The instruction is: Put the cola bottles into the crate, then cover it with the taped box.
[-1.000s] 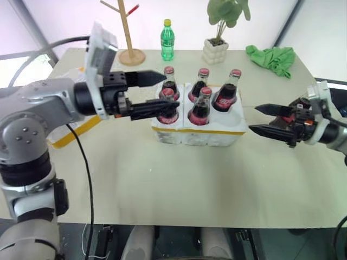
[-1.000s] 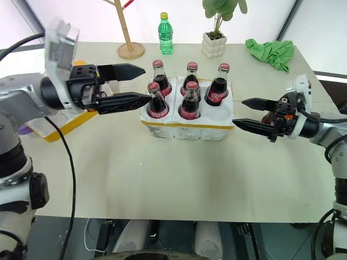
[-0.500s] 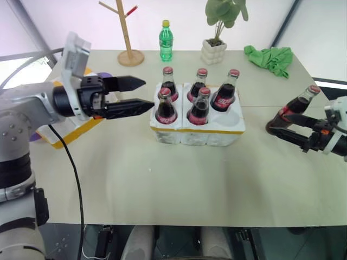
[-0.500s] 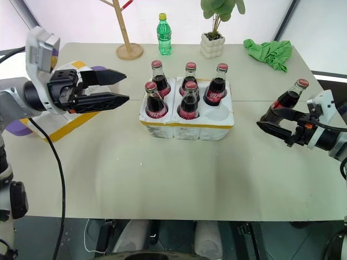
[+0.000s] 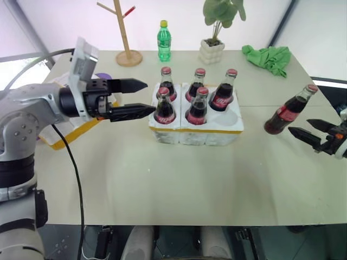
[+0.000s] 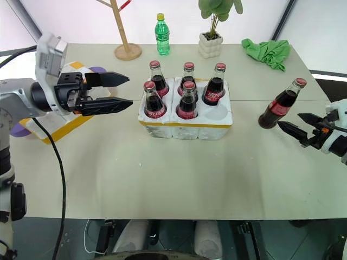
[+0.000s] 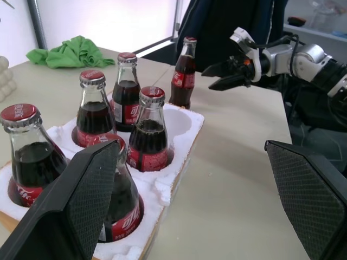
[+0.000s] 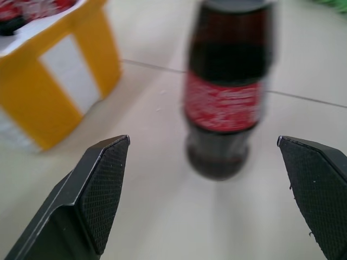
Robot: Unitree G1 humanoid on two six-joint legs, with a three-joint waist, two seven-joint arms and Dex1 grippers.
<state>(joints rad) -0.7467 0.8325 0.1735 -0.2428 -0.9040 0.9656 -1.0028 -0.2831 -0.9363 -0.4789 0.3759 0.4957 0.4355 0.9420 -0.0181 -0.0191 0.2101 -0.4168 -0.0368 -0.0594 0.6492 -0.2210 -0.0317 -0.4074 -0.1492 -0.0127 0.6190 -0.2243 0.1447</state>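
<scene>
The scene is evenly and brightly lit by soft daylight from the pale windows behind the worktop (image 5: 179,179). Only faint, diffuse shadows are cast beside the crate (image 5: 196,129) and under the lone cola bottle (image 5: 287,112). Small highlights are seen on the glass of the crated bottles (image 7: 146,132). In the right wrist view that lone bottle (image 8: 227,86) is smeared and out of focus, and the crate is softened too. Straight edges are slightly bowed toward the head views' borders.
</scene>
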